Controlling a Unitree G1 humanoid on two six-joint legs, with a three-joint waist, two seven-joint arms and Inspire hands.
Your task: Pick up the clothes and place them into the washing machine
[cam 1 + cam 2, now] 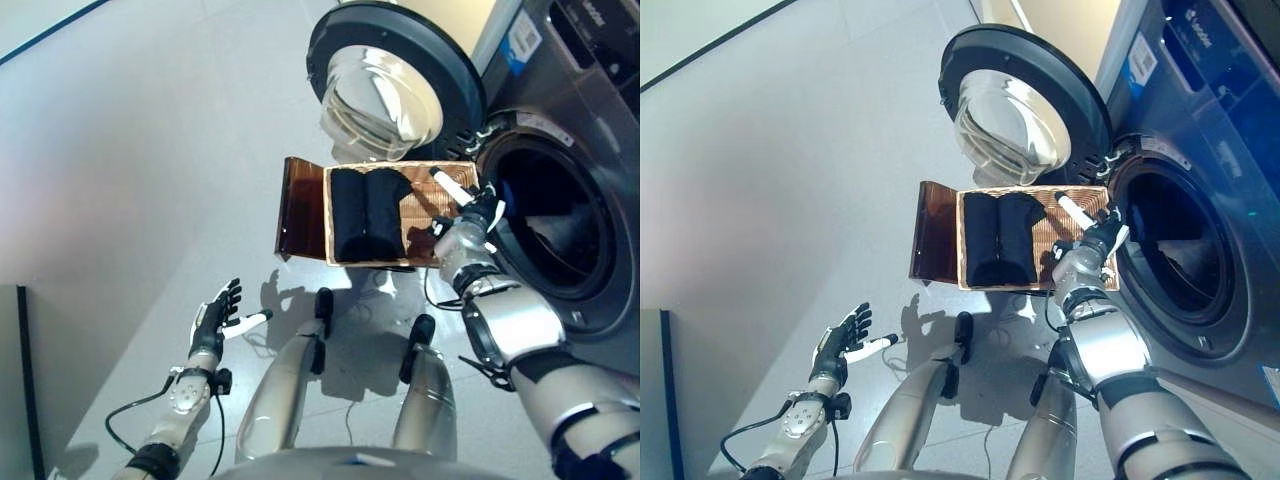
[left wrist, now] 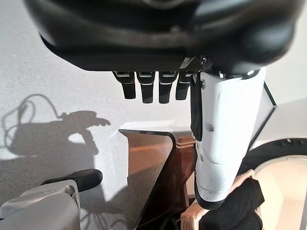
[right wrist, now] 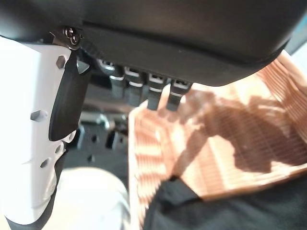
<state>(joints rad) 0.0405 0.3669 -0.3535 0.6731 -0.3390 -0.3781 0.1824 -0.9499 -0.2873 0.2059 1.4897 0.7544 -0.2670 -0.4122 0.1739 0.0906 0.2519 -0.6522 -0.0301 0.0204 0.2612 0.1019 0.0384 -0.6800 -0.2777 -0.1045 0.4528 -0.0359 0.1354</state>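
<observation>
Right robot hand over the basket, clothes not yet lifted

The brown basket sits on a small dark brown stand just beside the washing machine, whose door stands wide open, likely so the load is a short carry into the drum. The dark clothes lie in the basket's half farther from the machine. The right robot hand, fingers straight and empty, hovers over the bare half nearest the drum, beside the clothes. The left robot hand hangs open, well apart from the basket.
</observation>
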